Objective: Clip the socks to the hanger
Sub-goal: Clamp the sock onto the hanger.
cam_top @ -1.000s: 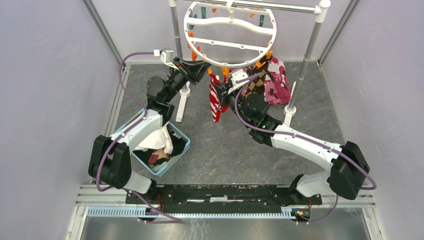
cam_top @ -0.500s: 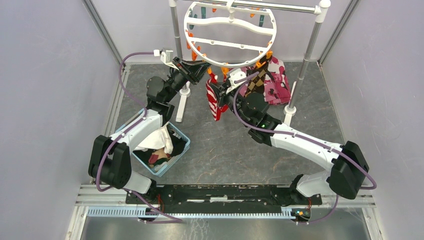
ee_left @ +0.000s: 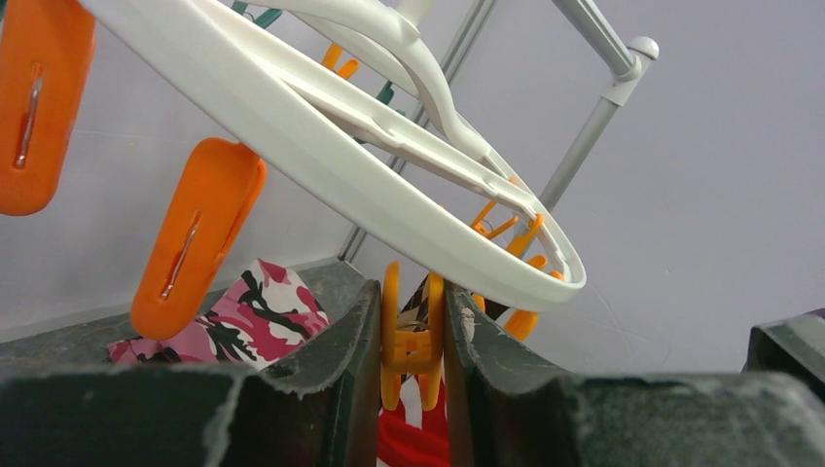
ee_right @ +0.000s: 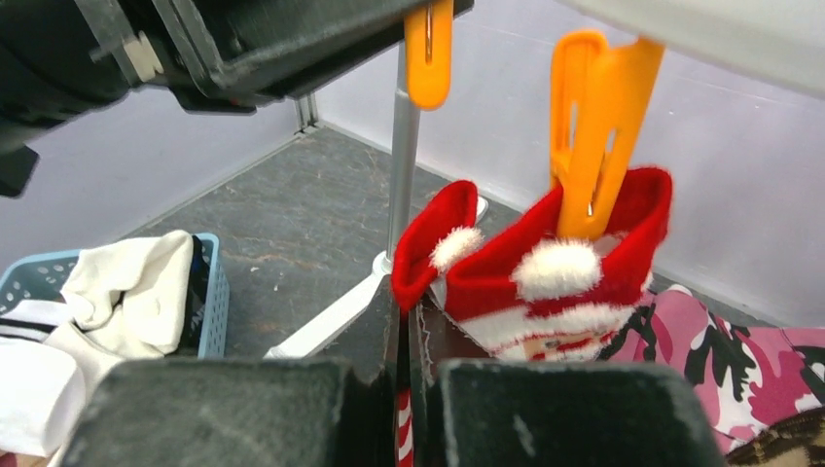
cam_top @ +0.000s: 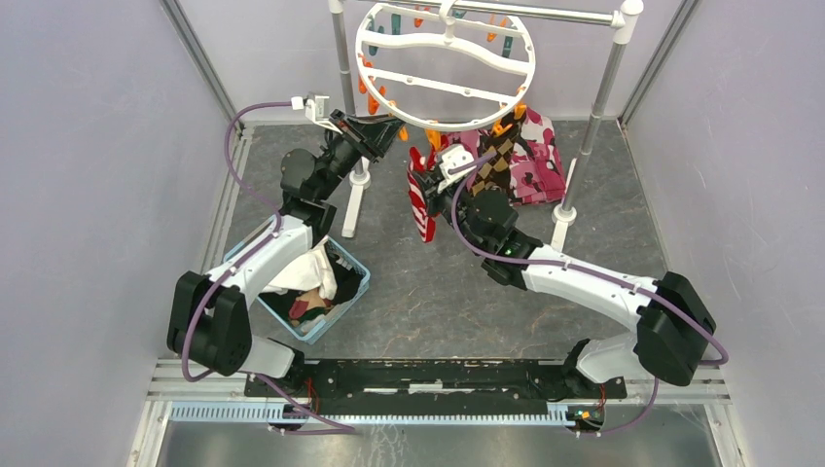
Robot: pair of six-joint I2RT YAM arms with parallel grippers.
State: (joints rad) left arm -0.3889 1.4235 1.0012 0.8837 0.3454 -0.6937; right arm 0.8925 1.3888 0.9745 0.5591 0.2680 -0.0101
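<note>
The hanger (cam_top: 443, 124), a white ring with crossbars, hangs from the rail at the back. My left gripper (cam_top: 394, 125) is shut on an orange clothespin (ee_left: 412, 331) under the ring's near rim (ee_left: 321, 156), squeezing it between both fingers. My right gripper (cam_top: 435, 170) is shut on the cuff edge of a red-and-white striped sock (ee_right: 545, 272), which hangs down (cam_top: 420, 199) just below the rim. A second orange clothespin (ee_right: 593, 126) overlaps that cuff from above; I cannot tell if it grips it. A brown argyle sock (cam_top: 498, 156) hangs from the rim to the right.
A pink camouflage cloth (cam_top: 540, 165) lies behind the right arm. A blue basket (cam_top: 355, 292) with white cloth and socks sits by the left arm. The rail's poles (cam_top: 603, 88) and white feet (cam_top: 352, 209) stand on either side of the hanger.
Both grippers have shifted slightly left. The hanger ring has swung left with the left gripper's clothespin, and the striped sock has come down slightly.
</note>
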